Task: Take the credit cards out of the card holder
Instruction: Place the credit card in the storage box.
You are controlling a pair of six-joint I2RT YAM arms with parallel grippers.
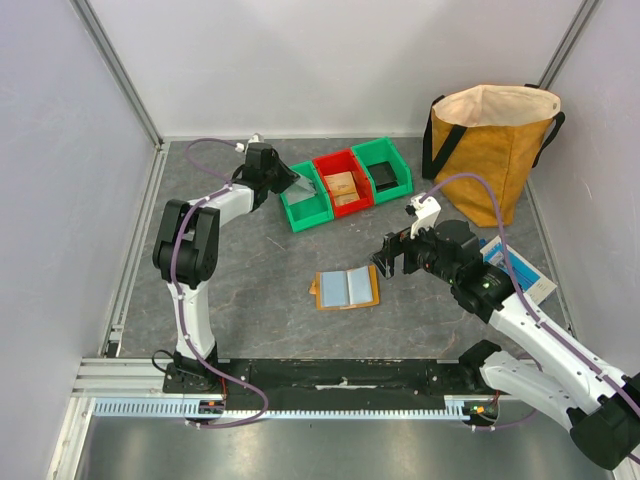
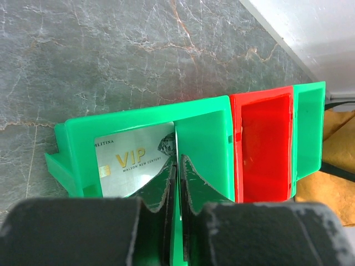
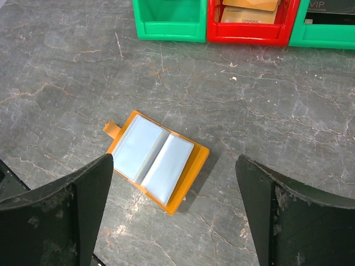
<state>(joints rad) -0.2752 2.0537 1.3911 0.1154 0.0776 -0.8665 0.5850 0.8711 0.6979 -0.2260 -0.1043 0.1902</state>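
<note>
The card holder (image 1: pixel 345 288) lies open on the table, tan-orange with pale blue panels; I cannot tell whether any cards sit in its sleeves. It also shows in the right wrist view (image 3: pixel 155 160). My right gripper (image 1: pixel 390 258) is open and empty, hovering just right of and above the holder, whose panels lie well below its fingertips (image 3: pixel 105 166). My left gripper (image 1: pixel 283 172) reaches over the left green bin (image 1: pixel 305 205). Its jaws (image 2: pixel 177 158) are nearly together on the right edge of a silver VIP credit card (image 2: pixel 133 160), which hangs tilted in that bin (image 2: pixel 205 127).
A red bin (image 1: pixel 343 185) holds tan cards (image 3: pixel 249 8). A right green bin (image 1: pixel 383 175) holds a dark card. A big mustard bag (image 1: pixel 490 150) stands at the back right. A blue-and-white box (image 1: pixel 525 272) lies under my right arm.
</note>
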